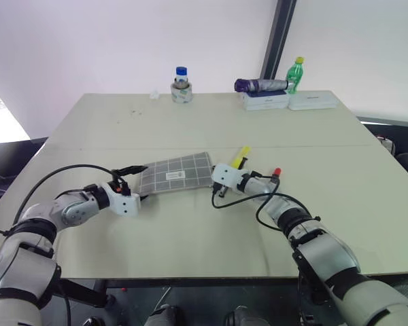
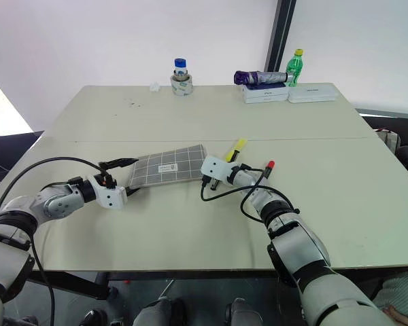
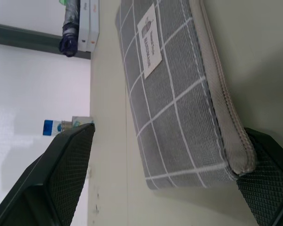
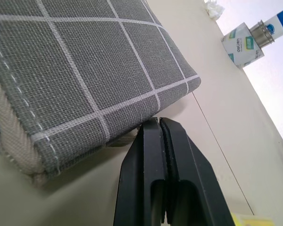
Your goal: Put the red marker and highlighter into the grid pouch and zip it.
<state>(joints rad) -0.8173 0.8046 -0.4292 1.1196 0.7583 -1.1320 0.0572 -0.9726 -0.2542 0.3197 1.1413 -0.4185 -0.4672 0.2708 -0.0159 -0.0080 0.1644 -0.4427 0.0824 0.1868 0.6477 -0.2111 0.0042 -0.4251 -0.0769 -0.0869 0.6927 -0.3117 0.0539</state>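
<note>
Head views: pouch (image 1: 175, 173) lies flat near table (image 1: 190, 129) centre, label up. L gripper (image 2: 127, 178) sits at pouch's left end, fingers spread wide, one above and one below that end, nothing grasped. R gripper (image 1: 213, 182) is at pouch's right end, fingers pressed together; can't tell from here if they touch the fabric. Highlighter (image 1: 241, 156) lies just beyond the R gripper, and marker (image 1: 275, 172) sits beside the R forearm, red cap showing; both on the table, outside the pouch. At far edge: tape roll w/ blue-capped bottle (image 1: 181, 86), folded umbrella (image 1: 260, 85) on white boxes (image 1: 289, 100), green bottle (image 1: 296, 73).

L wrist view: both fingers (image 3: 61, 179) wide apart, pouch's end between them, zipper edge close to one finger, no clamp.

R wrist view: fingers (image 4: 153, 155) clenched shut, tips right at pouch corner, just under its edge; whether fabric is pinched can't be told.
</note>
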